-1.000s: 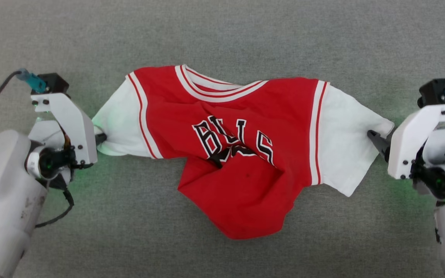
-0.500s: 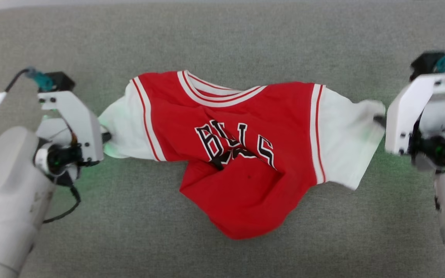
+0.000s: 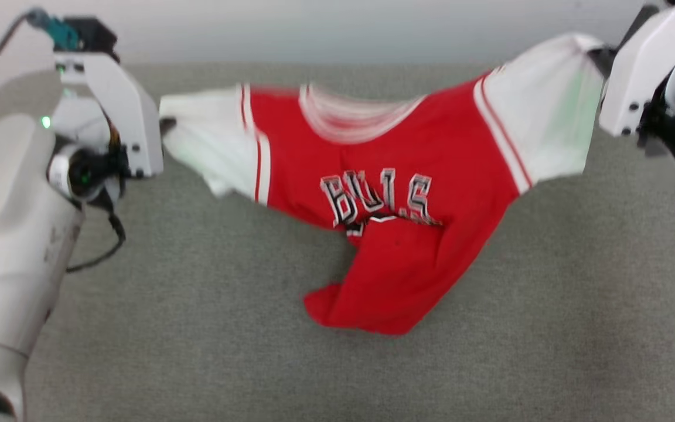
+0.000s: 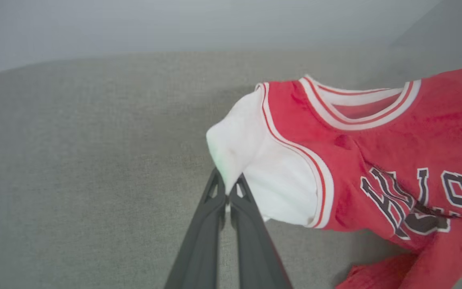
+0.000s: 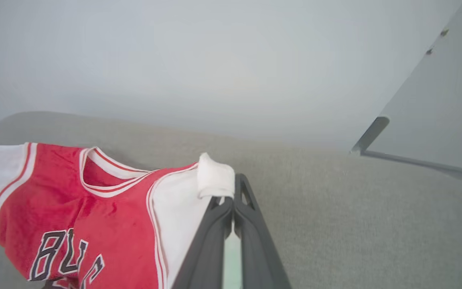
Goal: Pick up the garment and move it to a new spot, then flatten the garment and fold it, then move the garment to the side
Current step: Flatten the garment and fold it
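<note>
Because a limp jersey bunches unless it is stretched from both ends, the garment (image 3: pixel 396 176) hangs spread between the two arms above the grey table (image 3: pixel 197 351), each white sleeve serving as a handle. We see the left fingers (image 4: pixel 227 196) pressed together on the edge of one white sleeve. The right fingers (image 5: pixel 233 202) are likewise closed on a folded tuck of the other sleeve, which sits further up the head view, so that the collar line slopes. We judge this to be the lifting of the jersey. The chest lettering faces upward and the red body sags in a crumpled lobe toward the table, and we cannot tell whether its lowest fold is clear of the surface. Gripping at the sleeve tips leaves the torso free to drape open for flattening; we judge that such thin pinches may slip if the cloth drags
</note>
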### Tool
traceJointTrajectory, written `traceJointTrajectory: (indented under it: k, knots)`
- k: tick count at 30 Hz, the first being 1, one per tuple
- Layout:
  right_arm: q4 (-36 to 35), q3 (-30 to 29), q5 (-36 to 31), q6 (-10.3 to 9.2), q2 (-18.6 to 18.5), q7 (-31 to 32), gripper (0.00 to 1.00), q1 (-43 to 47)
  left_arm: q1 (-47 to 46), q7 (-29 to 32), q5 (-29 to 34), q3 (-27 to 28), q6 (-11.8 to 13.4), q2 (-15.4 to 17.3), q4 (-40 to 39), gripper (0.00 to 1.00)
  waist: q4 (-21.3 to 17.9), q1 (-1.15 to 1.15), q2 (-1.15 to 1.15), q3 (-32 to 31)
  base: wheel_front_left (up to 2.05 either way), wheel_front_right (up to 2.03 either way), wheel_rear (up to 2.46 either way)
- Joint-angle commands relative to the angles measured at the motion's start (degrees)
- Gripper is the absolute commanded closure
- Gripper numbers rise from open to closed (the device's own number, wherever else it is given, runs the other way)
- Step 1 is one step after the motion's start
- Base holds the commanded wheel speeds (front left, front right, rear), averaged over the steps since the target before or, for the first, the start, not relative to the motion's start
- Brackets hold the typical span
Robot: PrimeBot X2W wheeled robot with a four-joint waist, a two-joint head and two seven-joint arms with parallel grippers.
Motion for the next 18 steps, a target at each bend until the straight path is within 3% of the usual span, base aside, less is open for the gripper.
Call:
traceJointTrajectory:
  k: [1, 18]
  knots:
    - [0.5, 0.7, 0.1, 0.02, -0.4, -1.4, 1.00, -1.4, -1.2, -0.5, 0.3, 0.1, -0.1, -0.1, 0.4, 1.00, 0.9, 0.00, 0.00, -2.8, 0.00, 0.00, 0.00]
    - [14.9, 8.9, -1.7, 0.01, -3.1, -24.8, 1.00, -16.5, -15.5, -13.2, 5.3, -0.2, -1.8, -2.8, 5.4, 1.00, 2.1, 0.00, 0.00, -10.9, 0.00, 0.00, 0.00]
